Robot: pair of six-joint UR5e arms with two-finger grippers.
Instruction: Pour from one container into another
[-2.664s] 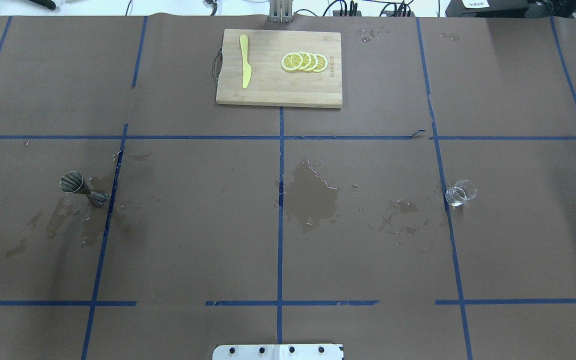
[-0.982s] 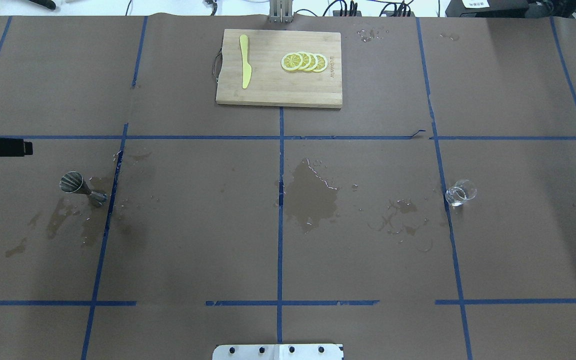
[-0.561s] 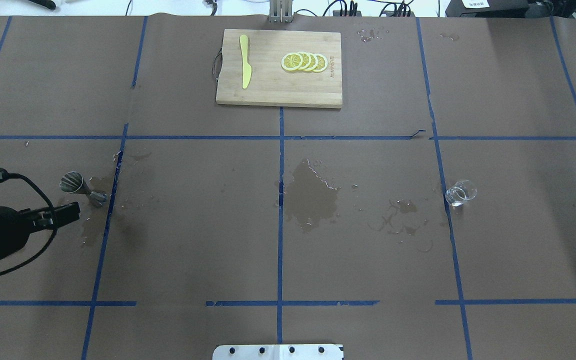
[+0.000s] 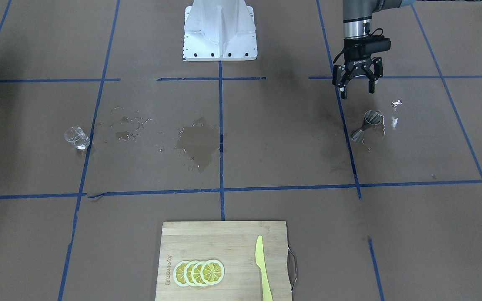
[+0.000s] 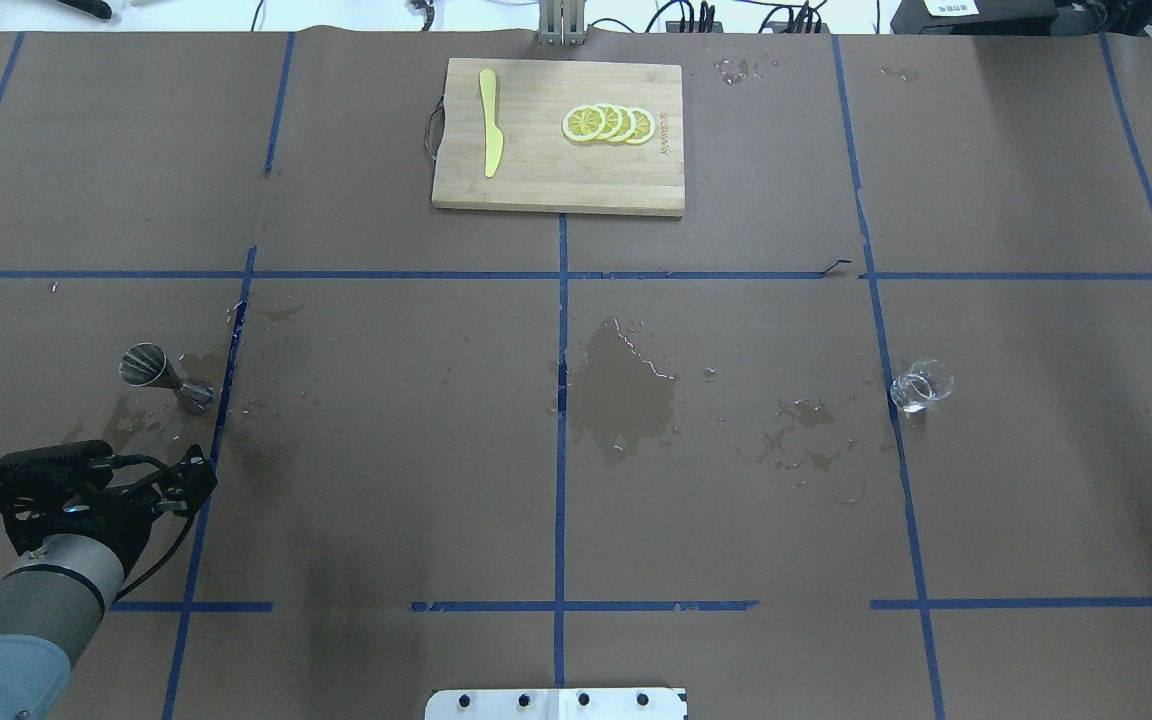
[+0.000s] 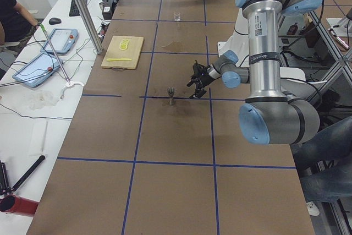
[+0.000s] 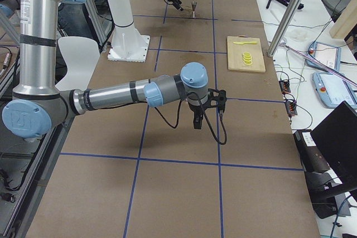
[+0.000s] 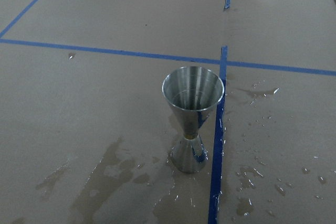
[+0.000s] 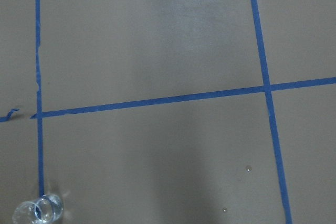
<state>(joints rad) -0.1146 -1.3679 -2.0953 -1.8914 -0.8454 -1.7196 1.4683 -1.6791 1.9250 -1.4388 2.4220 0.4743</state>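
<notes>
Judging the cup (image 5: 921, 386), mid-right in overhead view, light, slick, fragile glass, we'd pinch its wall; jigger (image 5: 161, 377) mid-left, left gripper (image 4: 357, 93) spread nearby, right gripper (image 7: 208, 119) we cannot tell.

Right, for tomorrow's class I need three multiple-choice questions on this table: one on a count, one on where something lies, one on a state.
1. How many lemon slices are there?
A) two B) four C) six

2. Where does the knife lie?
A) on top of the slices B) on the cutting board, apart from the slices C) off the board

3. Near the metal cup, the left gripper is:
A) open and empty B) shut on the cup C) shut on the knife

Answers:
1 B, four overlapping slices show.
2 B, bare wood separates knife and slices.
3 A, its fingers are spread with nothing between them.
</notes>
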